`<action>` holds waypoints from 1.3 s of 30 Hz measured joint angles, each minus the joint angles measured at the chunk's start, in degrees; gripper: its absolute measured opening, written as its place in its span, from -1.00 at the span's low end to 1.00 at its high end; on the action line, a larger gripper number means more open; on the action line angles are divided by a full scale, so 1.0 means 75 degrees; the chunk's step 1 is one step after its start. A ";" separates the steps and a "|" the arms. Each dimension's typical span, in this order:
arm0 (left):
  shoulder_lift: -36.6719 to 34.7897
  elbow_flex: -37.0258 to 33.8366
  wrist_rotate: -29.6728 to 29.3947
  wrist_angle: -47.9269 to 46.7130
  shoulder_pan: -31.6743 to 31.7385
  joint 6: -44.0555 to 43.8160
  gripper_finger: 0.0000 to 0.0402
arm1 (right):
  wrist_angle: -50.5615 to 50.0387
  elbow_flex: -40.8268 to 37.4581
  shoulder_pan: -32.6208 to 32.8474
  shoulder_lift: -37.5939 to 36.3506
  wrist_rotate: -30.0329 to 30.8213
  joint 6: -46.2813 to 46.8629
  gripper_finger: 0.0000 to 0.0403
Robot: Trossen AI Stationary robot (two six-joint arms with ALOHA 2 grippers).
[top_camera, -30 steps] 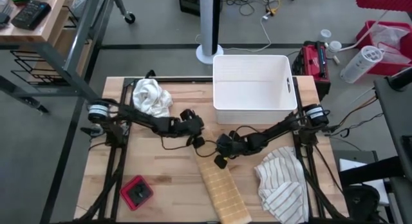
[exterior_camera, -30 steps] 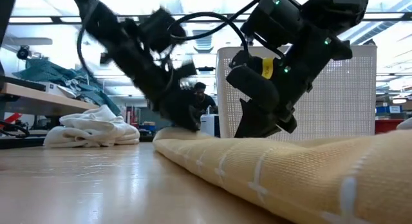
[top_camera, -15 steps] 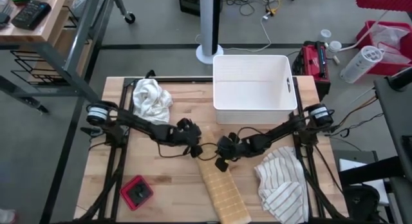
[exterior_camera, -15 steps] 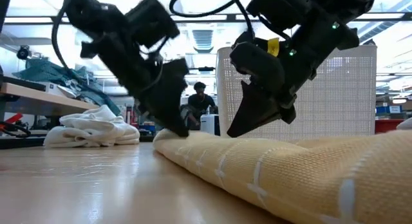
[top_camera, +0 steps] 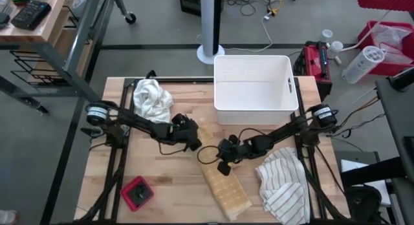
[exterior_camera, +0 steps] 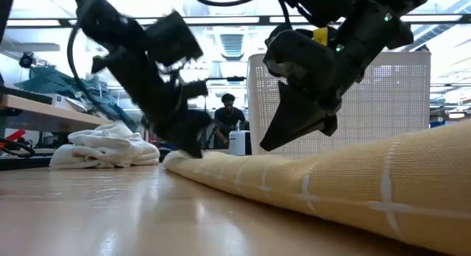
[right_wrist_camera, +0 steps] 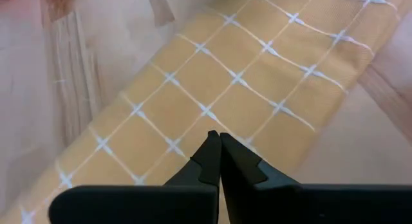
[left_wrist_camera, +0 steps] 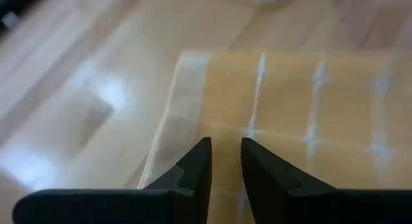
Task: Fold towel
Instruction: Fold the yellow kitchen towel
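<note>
You have the long yellow waffle-weave towel with white grid lines, already folded into a narrow strip, lying mid-table with its long axis running from about eleven o'clock near the left arm down to five o'clock at the front edge. The left gripper sits at the strip's far end, its fingers held slightly apart; they hold nothing, and the cloth lies flat beneath them. The right gripper, fingers pressed together and holding nothing, hovers over the strip's right edge near its middle. Judging by this, the left arm is nearer the end that points toward eleven o'clock
</note>
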 joint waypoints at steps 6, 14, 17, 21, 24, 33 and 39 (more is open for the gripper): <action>-0.1025 -0.0004 0.0833 -0.0373 -0.0265 -0.0323 -0.63 | -0.0894 0.0011 0.0019 -0.0764 0.0199 -0.0079 -1.00; -0.1819 -0.0321 0.2656 -0.0346 -0.0733 -0.2980 -0.63 | -0.2330 0.0009 -0.0101 -0.1291 0.0176 0.0078 -1.00; -0.1829 -0.0485 0.2859 -0.0416 -0.0993 -0.3589 -0.63 | -0.2524 0.0001 -0.0133 -0.1296 -0.0175 0.0138 -1.00; -0.1829 -0.0716 0.3027 -0.0395 -0.1353 -0.4384 -0.63 | -0.2511 -0.0003 -0.0159 -0.1259 -0.0599 0.0124 -0.96; -0.1829 -0.0939 0.3202 -0.0396 -0.1622 -0.5031 -0.63 | -0.2474 -0.0003 -0.0269 -0.1195 -0.0956 0.0078 -0.84; -0.1843 -0.1960 0.3272 0.3225 -0.1893 -0.5784 -0.52 | -0.2346 -0.0023 -0.0522 -0.0977 -0.1805 -0.0503 -0.17; -0.1800 -0.2175 0.2945 0.2962 -0.1905 -0.6500 -0.25 | -0.2334 -0.0104 -0.0698 -0.0970 -0.1818 -0.0518 0.19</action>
